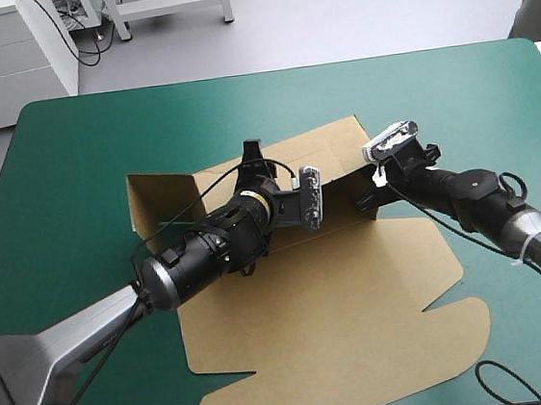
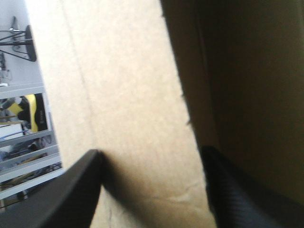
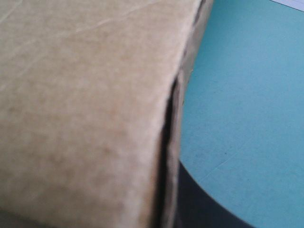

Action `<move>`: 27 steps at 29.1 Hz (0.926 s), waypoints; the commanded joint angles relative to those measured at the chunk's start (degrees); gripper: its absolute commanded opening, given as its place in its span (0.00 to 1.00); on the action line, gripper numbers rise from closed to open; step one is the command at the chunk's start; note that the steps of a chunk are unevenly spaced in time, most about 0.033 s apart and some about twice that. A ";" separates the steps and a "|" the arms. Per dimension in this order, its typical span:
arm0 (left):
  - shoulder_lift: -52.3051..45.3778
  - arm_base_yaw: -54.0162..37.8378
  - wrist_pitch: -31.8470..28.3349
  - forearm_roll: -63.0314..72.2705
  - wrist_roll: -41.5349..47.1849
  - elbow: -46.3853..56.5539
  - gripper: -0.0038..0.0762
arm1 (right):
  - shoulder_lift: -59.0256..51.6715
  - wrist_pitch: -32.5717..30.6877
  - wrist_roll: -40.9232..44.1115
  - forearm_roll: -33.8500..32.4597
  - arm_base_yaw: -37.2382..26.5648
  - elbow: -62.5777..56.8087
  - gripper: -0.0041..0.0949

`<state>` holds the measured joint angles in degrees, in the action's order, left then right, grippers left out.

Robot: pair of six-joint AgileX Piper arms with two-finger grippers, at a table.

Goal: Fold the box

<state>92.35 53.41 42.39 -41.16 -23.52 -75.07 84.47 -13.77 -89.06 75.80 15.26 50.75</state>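
Looks like a lab; teal-green table [image 1: 71,146], white cabinet [image 1: 5,71], cables [image 1: 89,43] on grey floor [image 1: 348,20]

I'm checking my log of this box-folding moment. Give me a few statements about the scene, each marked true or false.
1. The box lies flat all over. False: walls stand raised on its far part, and only the lid lies flat, toward the table's near edge.
2. The left gripper has its fingers apart, with brown board between them. True.
3. The right gripper is at the right-hand corner of the raised part. True.
4. The box hangs over the table's right edge. False: it lies wholly on the teal-green cover, near the middle.
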 commanded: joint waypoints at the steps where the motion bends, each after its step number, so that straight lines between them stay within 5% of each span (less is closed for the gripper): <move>1: -3.09 3.36 -0.37 6.34 -0.11 -0.28 0.75 | -1.93 -5.58 -0.12 1.23 1.04 2.34 0.02; 6: -6.02 9.26 6.46 5.96 -0.11 -0.28 0.75 | -1.93 -4.51 0.75 1.23 1.04 2.34 0.02; 14: -12.89 15.23 5.60 4.57 0.99 -0.28 0.72 | -1.93 -3.68 0.75 1.23 1.04 2.34 0.02; 17: -14.82 15.81 4.81 2.84 0.99 -0.28 0.59 | -1.93 -2.25 0.75 1.23 1.04 2.34 0.02; 21: -15.83 15.00 4.56 -1.85 2.33 -0.28 0.08 | -1.93 -1.99 0.75 1.23 1.04 2.34 0.02; 27: -15.49 6.12 2.63 1.38 2.20 -2.74 0.07 | -1.93 -1.99 0.75 1.23 1.04 2.34 0.02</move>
<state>78.58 64.05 48.12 -40.00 -22.21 -74.64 84.50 -16.11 -88.22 75.48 16.14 51.12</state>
